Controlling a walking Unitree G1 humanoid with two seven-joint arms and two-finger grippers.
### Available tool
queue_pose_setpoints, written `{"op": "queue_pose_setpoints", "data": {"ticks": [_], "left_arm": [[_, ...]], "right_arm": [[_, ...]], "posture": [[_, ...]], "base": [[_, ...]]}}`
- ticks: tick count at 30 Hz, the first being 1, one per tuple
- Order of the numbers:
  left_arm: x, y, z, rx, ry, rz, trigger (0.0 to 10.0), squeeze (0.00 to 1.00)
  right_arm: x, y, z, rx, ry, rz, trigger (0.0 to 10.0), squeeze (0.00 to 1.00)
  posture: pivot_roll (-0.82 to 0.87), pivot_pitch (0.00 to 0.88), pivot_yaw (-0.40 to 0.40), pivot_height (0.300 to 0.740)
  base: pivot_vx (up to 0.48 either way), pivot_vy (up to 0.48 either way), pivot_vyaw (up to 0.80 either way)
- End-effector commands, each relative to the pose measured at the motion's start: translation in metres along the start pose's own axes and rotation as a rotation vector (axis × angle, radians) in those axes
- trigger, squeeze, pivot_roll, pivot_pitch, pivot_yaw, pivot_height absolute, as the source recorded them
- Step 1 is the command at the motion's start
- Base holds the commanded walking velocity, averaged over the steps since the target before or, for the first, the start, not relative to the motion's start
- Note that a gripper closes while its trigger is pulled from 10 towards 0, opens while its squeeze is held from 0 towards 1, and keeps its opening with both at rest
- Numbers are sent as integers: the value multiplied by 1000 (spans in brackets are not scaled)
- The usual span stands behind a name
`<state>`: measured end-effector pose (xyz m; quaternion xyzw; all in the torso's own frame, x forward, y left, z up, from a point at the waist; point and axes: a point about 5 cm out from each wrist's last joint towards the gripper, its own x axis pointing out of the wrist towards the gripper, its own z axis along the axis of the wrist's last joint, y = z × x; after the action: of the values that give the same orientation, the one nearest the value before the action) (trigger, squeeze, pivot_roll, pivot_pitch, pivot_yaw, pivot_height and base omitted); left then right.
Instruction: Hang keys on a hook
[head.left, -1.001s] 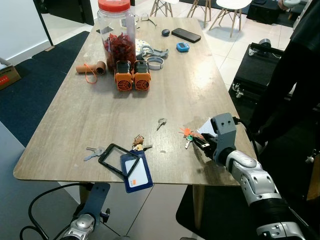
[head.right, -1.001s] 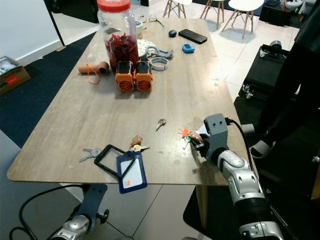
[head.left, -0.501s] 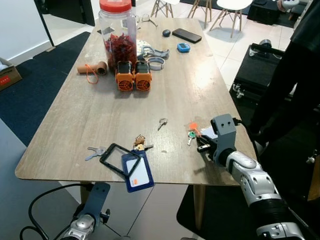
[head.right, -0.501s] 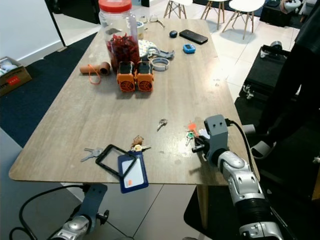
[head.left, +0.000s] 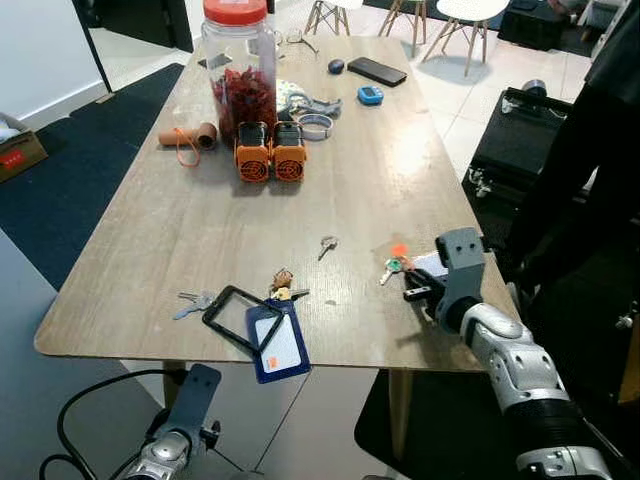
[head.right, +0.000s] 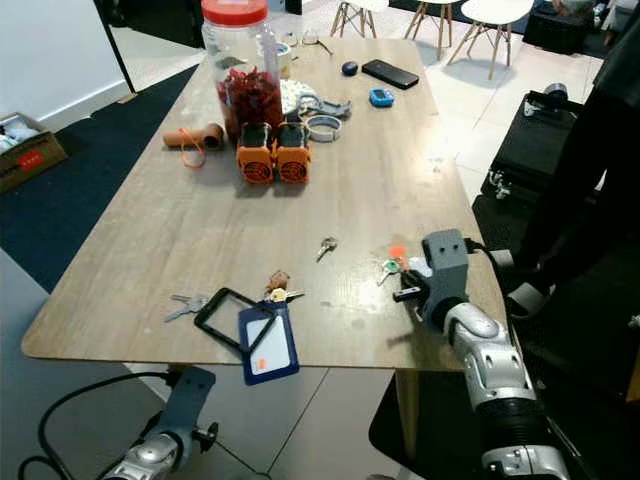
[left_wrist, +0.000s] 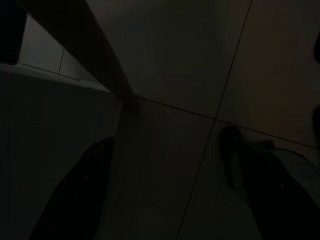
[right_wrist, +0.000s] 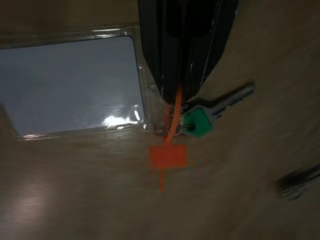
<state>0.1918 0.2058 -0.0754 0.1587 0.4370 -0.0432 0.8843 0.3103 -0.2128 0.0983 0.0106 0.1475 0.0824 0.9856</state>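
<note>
My right claw (right_wrist: 175, 95) is pinched on the orange-tagged green key (right_wrist: 197, 122) and has dragged it toward the desk (head.left: 150, 240) edge beside the clear card sleeve (right_wrist: 70, 85), so grasp looks secured, hook next; left claw (left_wrist: 165, 190) hangs spread below.

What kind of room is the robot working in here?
Probably an office or shared workroom rather than a home: a long wooden table strewn with an ID badge holder, a phone and keys, dark carpet, and white chairs on tiled floor.
</note>
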Motion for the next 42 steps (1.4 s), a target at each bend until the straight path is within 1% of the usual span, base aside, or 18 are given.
{"op": "queue_pose_setpoints", "data": {"ticks": [1,3,7,9,12,15,18,22,23,24,26,27,29,34,37,38,39,42], "left_arm": [[0,3,-1,14,5,-2,10000,0],[0,3,0,13,3,-3,10000,0],[0,4,1,12,0,-5,10000,0],[0,4,1,12,0,-6,10000,0],[0,3,1,10,-1,-10,10000,0],[0,2,1,8,-2,-12,10000,0],[0,2,1,5,-3,-14,10000,0],[0,2,0,6,-5,-15,10000,0],[0,2,0,6,-6,-16,10000,0],[0,2,0,6,-6,-16,10000,0],[-1,1,-1,9,-7,-17,10000,0],[-1,1,-1,9,-7,-17,10000,0],[-1,1,-2,11,-7,-17,10000,0],[-1,1,-4,14,-4,-17,10000,0],[-2,-2,-6,21,5,-21,10000,0],[-2,-4,-8,25,11,-25,10000,0],[-2,-4,-8,25,11,-25,10000,0],[-2,-5,-8,26,15,-27,10000,0]], "right_arm": [[-4,-22,11,44,-69,-104,0,0],[-9,-38,18,71,-110,-174,0,0],[-29,-84,34,123,-203,-356,0,0],[-33,-92,37,134,-220,-389,0,0],[-61,-133,43,182,-297,-576,0,0],[-75,-149,40,204,-315,-657,0,0],[-99,-172,26,258,-325,-790,0,0],[-121,-187,-8,323,-274,-916,0,0],[-128,-189,-29,360,-227,-960,0,0],[-128,-189,-29,360,-227,-960,0,0],[-133,-179,-71,408,-101,-979,0,0],[-133,-179,-71,408,-101,-979,0,0],[-130,-159,-108,436,30,-947,0,0],[-123,-125,-150,470,201,-867,0,0],[-104,-66,-188,462,409,-640,0,0],[-98,-40,-202,463,483,-544,0,0],[-98,-40,-202,463,483,-544,0,0],[-95,-20,-212,472,526,-488,0,0]], "posture": [[72,62,-20,740],[70,60,-18,740],[70,58,-17,740],[70,58,-17,740],[68,57,-17,740],[69,57,-20,740],[69,57,-20,740],[69,56,-21,740],[69,56,-21,740],[69,56,-21,740],[72,55,-25,740],[72,55,-25,740],[72,55,-25,740],[72,53,-26,740],[66,51,-22,740],[70,47,-24,740],[70,47,-24,740],[76,44,-27,740]], "base": [[0,0,0],[0,0,0],[0,0,0],[0,0,0],[0,0,0],[0,0,0],[0,0,0],[0,0,0],[0,0,0],[0,0,0],[0,0,0],[0,0,0],[0,0,0],[0,0,0],[0,0,0],[0,0,0],[0,0,0],[0,0,0]]}}
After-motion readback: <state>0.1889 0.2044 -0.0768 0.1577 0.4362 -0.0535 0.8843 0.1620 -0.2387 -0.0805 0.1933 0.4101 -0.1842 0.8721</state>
